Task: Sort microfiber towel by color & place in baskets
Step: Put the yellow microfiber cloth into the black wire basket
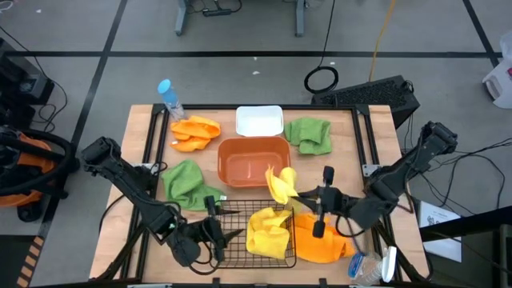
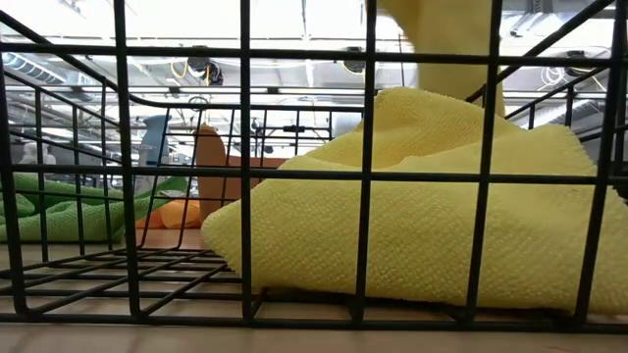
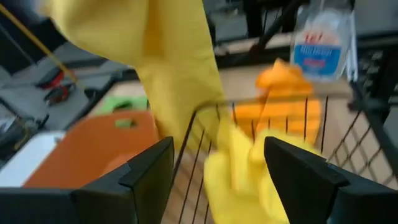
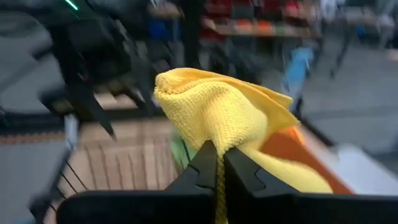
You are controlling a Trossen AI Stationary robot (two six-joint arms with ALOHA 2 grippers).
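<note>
Six fuzzy towels lie spread over the surface (image 1: 144, 128). One yellow towel (image 1: 281, 185) hangs pinched in the right tool (image 1: 302, 198), its fingers shut on a bunched fold; it dangles above the near rim of the orange-brown tub and the far edge of the wire basket (image 1: 232, 248). In the right wrist view the cloth (image 4: 217, 112) shows a coarse looped weave, puffed up above the closed fingers (image 4: 202, 165).

The second yellow towel (image 1: 268, 232) lies crumpled inside the wire basket, filling its right half; in the low view it (image 2: 412, 216) rests on the basket floor behind the black bars. The basket sits at the near edge of the surface, in the middle.

The orange-brown tub (image 1: 252, 160) stands at the surface's centre, nothing lying in it. Touching its far side is the white bin (image 1: 259, 122), which holds nothing.

One orange towel (image 1: 196, 133) is rumpled left of the bin, near the far edge, just beside a blue-capped bottle (image 1: 170, 98) at the far left corner. The other orange towel (image 1: 320, 240) lies at the near right, against the basket's right side. One green towel (image 1: 310, 134) sits right of the bin; the other green towel (image 1: 186, 182) is left of the tub.

The left tool (image 1: 228, 236) hovers at the basket's left side with its fingers spread apart, gripping nothing.
</note>
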